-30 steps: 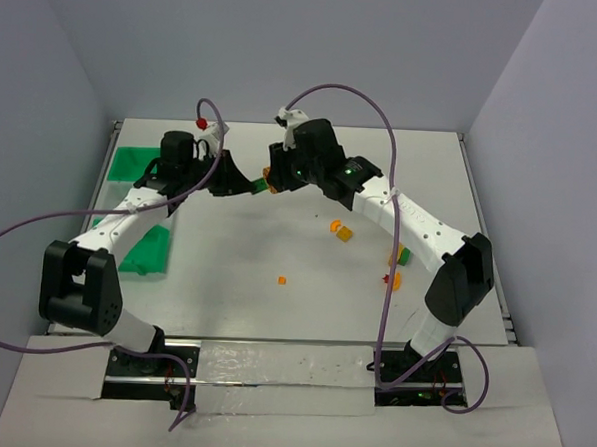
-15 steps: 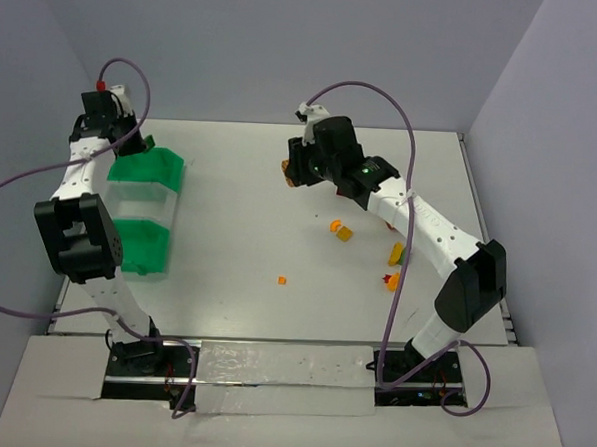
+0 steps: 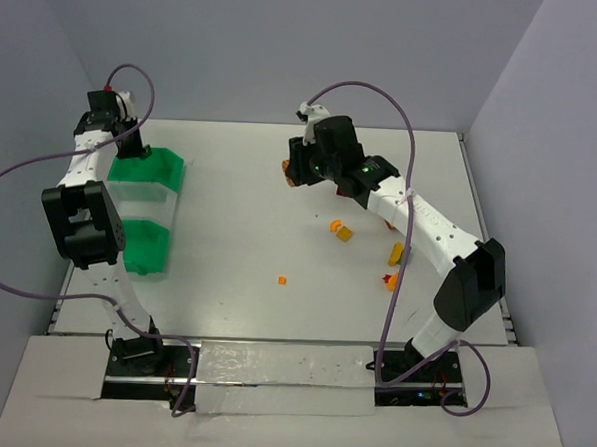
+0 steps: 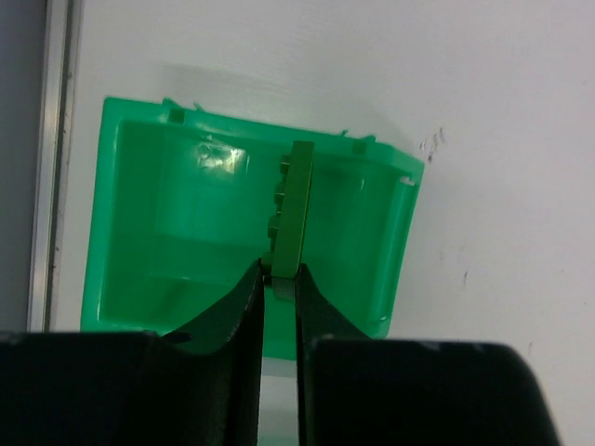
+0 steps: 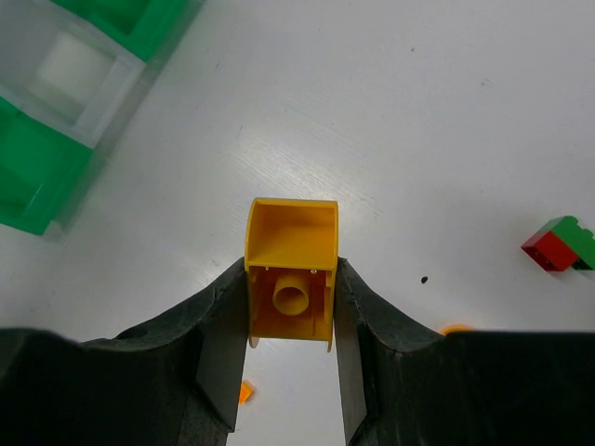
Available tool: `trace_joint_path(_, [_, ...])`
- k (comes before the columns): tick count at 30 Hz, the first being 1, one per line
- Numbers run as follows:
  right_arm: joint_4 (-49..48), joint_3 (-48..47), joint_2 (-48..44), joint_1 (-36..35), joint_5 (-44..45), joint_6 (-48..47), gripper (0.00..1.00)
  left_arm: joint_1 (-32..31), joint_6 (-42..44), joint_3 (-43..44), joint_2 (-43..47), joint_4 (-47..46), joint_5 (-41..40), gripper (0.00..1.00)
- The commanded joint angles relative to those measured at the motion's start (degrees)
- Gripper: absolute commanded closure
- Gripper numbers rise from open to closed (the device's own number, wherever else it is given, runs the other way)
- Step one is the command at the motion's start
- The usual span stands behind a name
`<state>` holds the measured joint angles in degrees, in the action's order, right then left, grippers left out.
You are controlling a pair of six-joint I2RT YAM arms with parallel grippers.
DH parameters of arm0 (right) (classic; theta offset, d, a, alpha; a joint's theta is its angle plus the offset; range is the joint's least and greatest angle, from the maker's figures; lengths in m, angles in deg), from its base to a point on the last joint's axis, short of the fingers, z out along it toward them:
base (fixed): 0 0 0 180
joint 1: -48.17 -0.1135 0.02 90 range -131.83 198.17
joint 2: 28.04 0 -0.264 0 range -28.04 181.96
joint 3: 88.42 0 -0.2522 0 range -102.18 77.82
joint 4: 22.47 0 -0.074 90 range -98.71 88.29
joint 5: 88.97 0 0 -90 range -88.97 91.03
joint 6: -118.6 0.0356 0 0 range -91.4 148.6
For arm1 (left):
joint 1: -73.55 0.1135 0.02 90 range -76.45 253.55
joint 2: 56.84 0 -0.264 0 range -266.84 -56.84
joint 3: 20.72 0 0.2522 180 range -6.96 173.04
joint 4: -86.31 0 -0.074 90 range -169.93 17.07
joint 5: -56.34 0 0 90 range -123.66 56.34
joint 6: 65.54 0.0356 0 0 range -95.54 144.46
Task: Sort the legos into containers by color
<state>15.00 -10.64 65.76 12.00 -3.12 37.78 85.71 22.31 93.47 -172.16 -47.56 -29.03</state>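
Top view: left pincer point(image 3: 134, 147) over far green bin point(image 3: 167, 166) of 3 containers point(image 3: 171, 209), far left; right pincer point(image 3: 292, 173) above desk point(image 3: 227, 245), far middle; loose legos point(image 3: 343, 231) nearer, right.
Left wrist: pincer clamped on green lego point(image 4: 296, 209) over that bin.
Right wrist: pincer clamped on yellow lego point(image 5: 290, 232) above desk.

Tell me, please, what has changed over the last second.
The left gripper swung from mid-table, close to the right gripper, back to the far left, carrying a green brick that it now holds over the far green bin. The right gripper shifted slightly to the right and is shut on a yellow brick. The loose bricks and the containers stayed put.
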Motion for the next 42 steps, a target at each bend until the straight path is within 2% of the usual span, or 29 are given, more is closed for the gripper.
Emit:
trace_joint_path(1, [-1.1,-1.4,0.2,0.8,-0.5,0.4,1.0,0.1,1.1,-4.1,4.6,0.1,-0.6,1.0])
trace_joint_path(4, [-1.0,-1.6,0.5,0.8,-0.7,0.6,1.0,0.1,1.3,-5.5,5.5,-0.2,-0.6,0.99])
trace_joint_path(5, [-1.0,-1.6,0.6,0.8,-0.8,0.6,1.0,0.2,1.4,-5.5,5.3,-0.1,-0.5,0.93])
trace_joint_path(9, [-1.0,-2.1,1.1,0.9,-1.2,1.3,1.0,0.7,1.5,-4.3,5.0,0.4,1.9,0.46])
trace_joint_path(10, [-1.3,-2.0,1.0,0.9,-1.6,1.8,1.0,0.9,1.2,-3.9,5.5,0.2,3.4,0.23])
trace_joint_path(12, [-2.1,-1.3,0.8,1.0,-3.0,2.8,1.0,0.9,1.2,-3.4,6.3,0.3,6.0,0.16])
trace_joint_path(14, [-2.6,-0.8,0.5,1.5,-4.7,4.9,1.0,0.9,1.5,-3.4,8.0,-0.4,12.1,0.14])
trace_joint_path(18, [-6.1,0.9,1.3,4.0,-13.6,15.3,1.0,0.8,0.3,-11.1,17.4,-7.3,25.4,0.12])
trace_joint_path(19, [-7.0,1.2,2.0,5.3,-17.9,17.5,1.0,0.8,-0.3,-15.1,21.0,-10.9,33.4,0.11])
trace_joint_path(22, [-14.2,3.8,2.7,7.1,-28.6,28.5,1.0,-0.5,-4.0,-21.8,26.4,-16.1,49.7,0.12])
trace_joint_path(23, [-19.9,6.0,2.8,7.7,-33.1,33.6,1.0,-2.0,-7.1,-25.2,28.7,-18.9,55.9,0.13])
trace_joint_path(25, [-28.6,8.8,3.3,8.0,-38.3,40.7,1.0,-5.4,-12.0,-31.2,32.8,-25.1,61.4,0.14])
trace_joint_path(28, [-42.0,12.2,4.6,8.0,-43.6,50.5,1.0,-11.0,-21.8,-40.6,39.1,-37.1,61.8,0.14])
trace_joint_path(31, [-56.3,15.4,5.4,8.0,-47.8,61.3,1.0,-14.9,-29.3,-45.6,42.0,-47.3,61.3,0.14])
trace_joint_path(33, [-64.5,17.0,5.9,7.9,-49.6,65.1,1.0,-16.2,-34.6,-47.1,42.1,-50.2,62.4,0.14])
trace_joint_path(37, [-72.0,18.2,6.3,7.7,-51.0,68.8,1.0,-18.0,-43.2,-48.8,41.8,-58.8,63.8,0.16])
trace_joint_path(42, [-72.9,18.6,6.1,7.1,-51.1,68.5,1.0,-19.9,-52.0,-51.1,41.2,-69.5,63.8,0.17])
